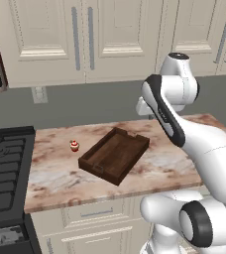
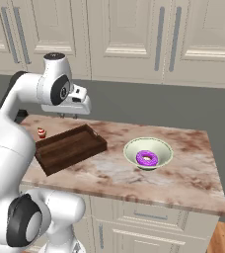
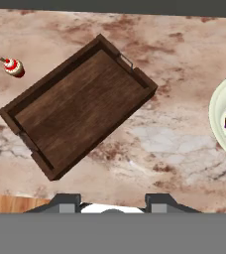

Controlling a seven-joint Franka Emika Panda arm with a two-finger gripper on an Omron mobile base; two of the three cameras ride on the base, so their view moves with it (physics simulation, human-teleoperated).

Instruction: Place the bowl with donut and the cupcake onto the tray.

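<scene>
Wooden tray lies bare: we see the cupcake at ten o'clock, the bowl with donut at three. Neither is placed yet. The gripper hovers above with fingers parted, holding nothing.

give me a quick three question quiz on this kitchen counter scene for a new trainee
1. True or false: the purple-frosted ring donut lies inside the shallow cream-white round bowl.
2. What rests on the dark brown wooden rectangular tray?
A. the bowl
B. the tiny red-wrapped cupcake
C. nothing
3. On which side of the tray does the tiny red-wrapped cupcake with white frosting stand in the left base view, and do the two touch?

Key
1. True.
2. C. The tray's floor is bare.
3. On its left, toward the black stove; they stand apart on the marbled pink-brown stone counter.
</scene>
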